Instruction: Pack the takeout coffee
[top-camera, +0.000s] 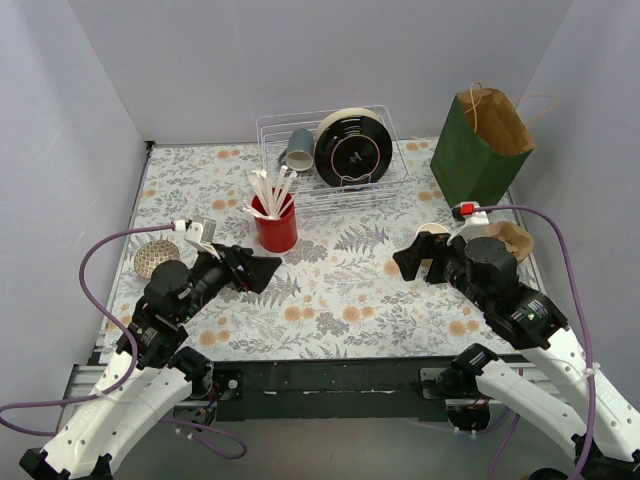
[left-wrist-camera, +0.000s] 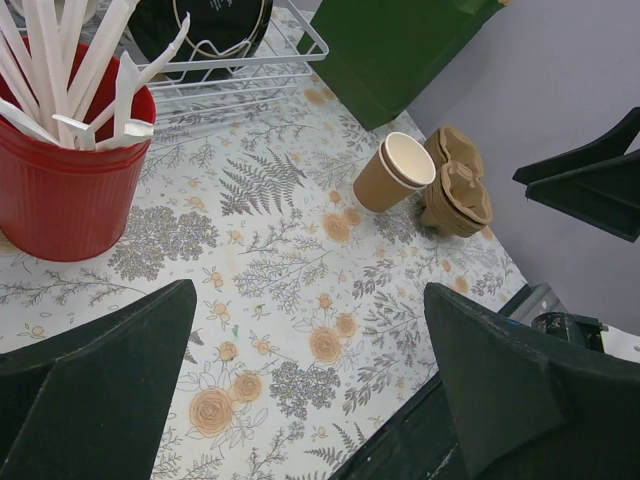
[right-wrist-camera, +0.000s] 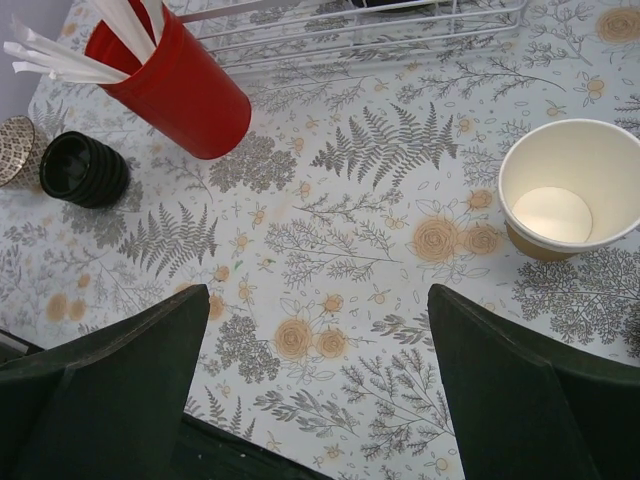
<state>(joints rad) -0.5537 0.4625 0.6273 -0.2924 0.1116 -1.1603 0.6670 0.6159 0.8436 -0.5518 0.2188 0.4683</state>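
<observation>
Here we see the left gripper (top-camera: 268, 272) spread wide near the red cup (top-camera: 275, 225), the right gripper (top-camera: 408, 257), equally spread, and paper cups (right-wrist-camera: 568, 190) farther from it.

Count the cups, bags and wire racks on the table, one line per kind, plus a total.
Cups: 4 (red cup, two nested tan paper cups, grey cup lying in the rack)
Bags: 1 (green paper bag)
Wire racks: 1 (wire rack)
Total: 6
</observation>
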